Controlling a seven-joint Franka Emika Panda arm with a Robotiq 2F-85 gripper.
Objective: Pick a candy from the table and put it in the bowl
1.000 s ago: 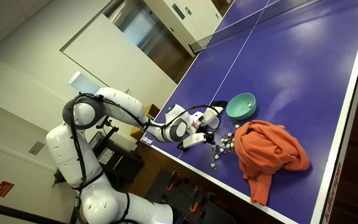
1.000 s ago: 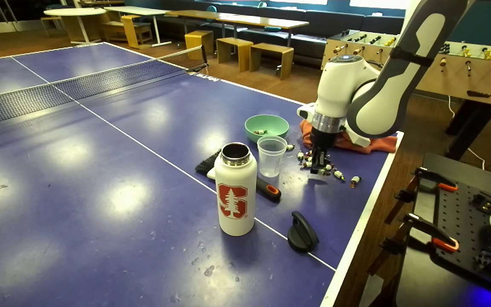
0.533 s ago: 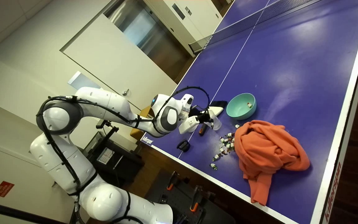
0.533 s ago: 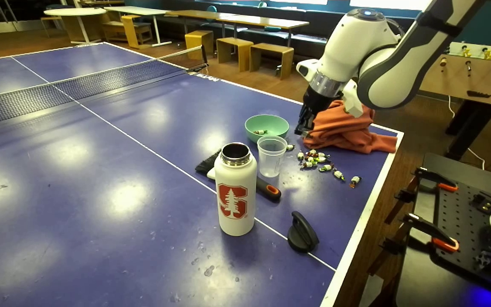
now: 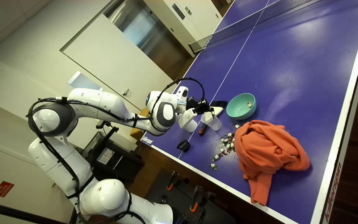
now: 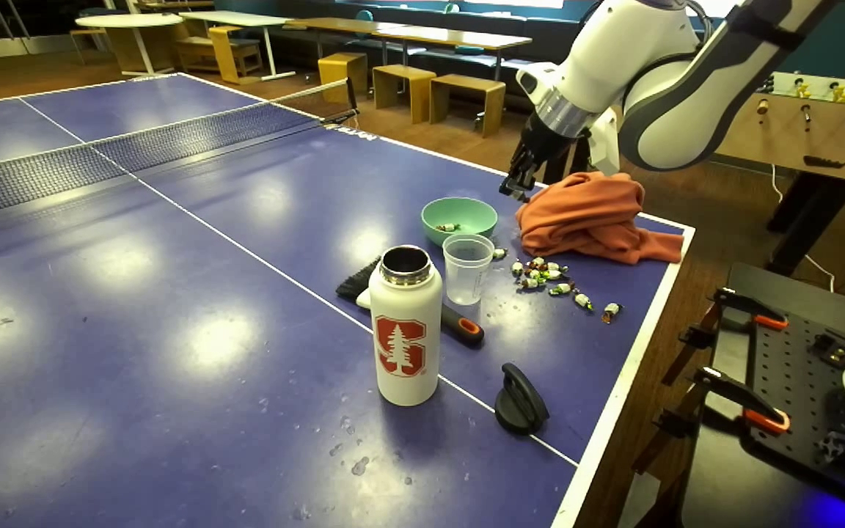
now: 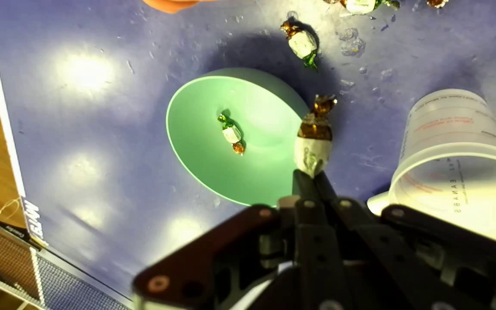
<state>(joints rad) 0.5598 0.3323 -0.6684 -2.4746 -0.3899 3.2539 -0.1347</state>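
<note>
Bowl (image 7: 248, 174) mint green; candies (image 7: 302, 44) white, brown, green — cloth (image 5: 269, 151) orange; table (image 6: 283, 224) purple-blue, white-lined; bottle (image 6: 406, 326) white — red emblem (image 6: 400, 347).

A black jointed gripper (image 6: 514, 193) hangs over the blue table (image 6: 173, 418). A crumpled orange cloth garment (image 6: 587, 218) lies beside 1 corner, a black plastic lid (image 6: 521, 407) near the white end edge; a round green bowl (image 6: 475, 215) holds 1 white-wrapped candy (image 6: 448, 227).
</note>
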